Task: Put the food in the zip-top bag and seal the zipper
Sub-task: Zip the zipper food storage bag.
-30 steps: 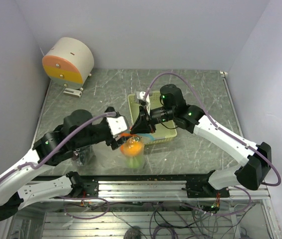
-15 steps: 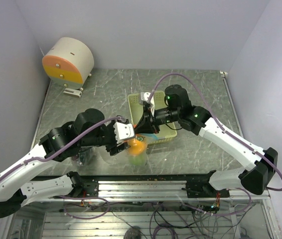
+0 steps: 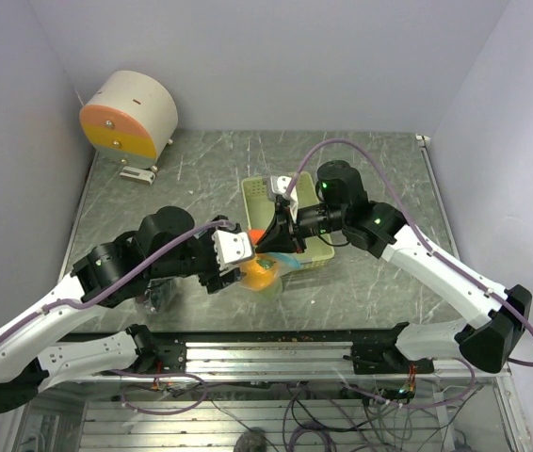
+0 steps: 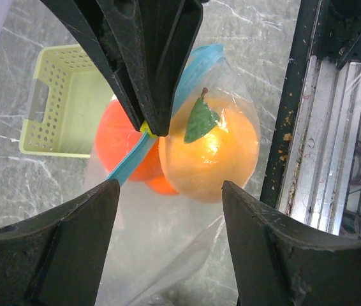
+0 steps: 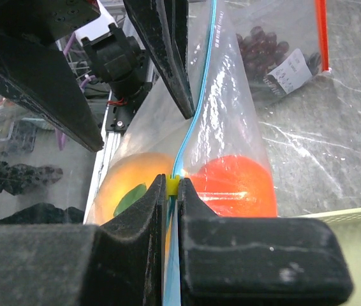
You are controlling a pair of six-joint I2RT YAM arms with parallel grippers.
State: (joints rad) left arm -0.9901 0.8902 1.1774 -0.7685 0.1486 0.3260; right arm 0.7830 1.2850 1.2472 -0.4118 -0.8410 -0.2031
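— Where is the zip-top bag [image 4: 161, 255] hanging?
— Beside the basket [image 4: 72, 95], holding orange fruit [image 4: 209, 156]. The right gripper [image 5: 173, 185] is clamping its zipper [image 5: 190, 121]; the left gripper [image 4: 168, 191] is hovering nearby, jaws apart.

The right pincer [image 5: 173, 186] seems to have lifted the zip-top bag [image 3: 268, 281] higher.
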